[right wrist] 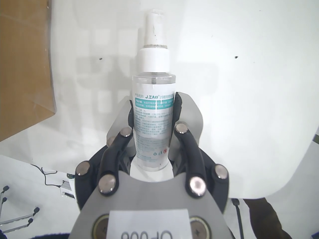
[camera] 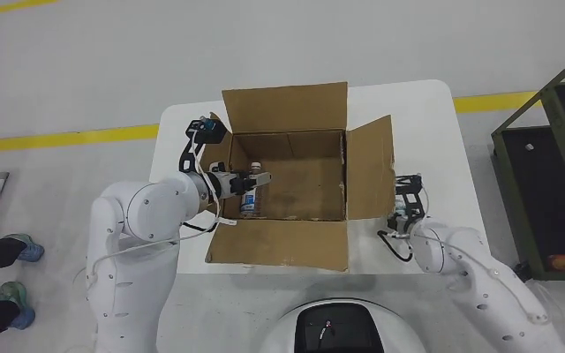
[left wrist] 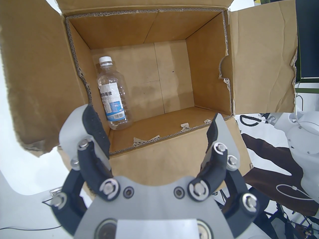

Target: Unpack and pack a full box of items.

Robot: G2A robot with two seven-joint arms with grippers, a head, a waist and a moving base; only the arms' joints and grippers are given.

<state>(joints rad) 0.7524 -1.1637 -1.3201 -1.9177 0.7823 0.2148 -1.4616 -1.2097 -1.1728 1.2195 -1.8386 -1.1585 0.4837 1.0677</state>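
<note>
Nearest to us, at the table's (camera: 433, 115) 4 o'clock, the right gripper (right wrist: 153, 105) has its jaws pinching a spray bottle (right wrist: 152, 93) around the labelled middle. The white nozzle points away from the wrist, over bare white tabletop. We see this gripper just beside the box's 3 o'clock flap, not touching it.

Over at 9 o'clock, the left gripper (left wrist: 153, 120) hovers above the box's side wall. Its jaws are spread wide with nothing between them, both black pads bare.

Now the cardboard box (left wrist: 209, 75) itself: it sits mid-table with all four flaps folded outward, and the 3 o'clock flap is ragged along its edges. Down on the box floor lies a clear bottle (left wrist: 113, 95) with a white cap and a blue-and-white label. It rests on its side, tucked against the 9 o'clock wall with its cap toward 12 o'clock. From the top view, the open jaws sit right above that bottle.

Farther out, past the table at 3 o'clock, we catch a green rack (camera: 530, 159).
</note>
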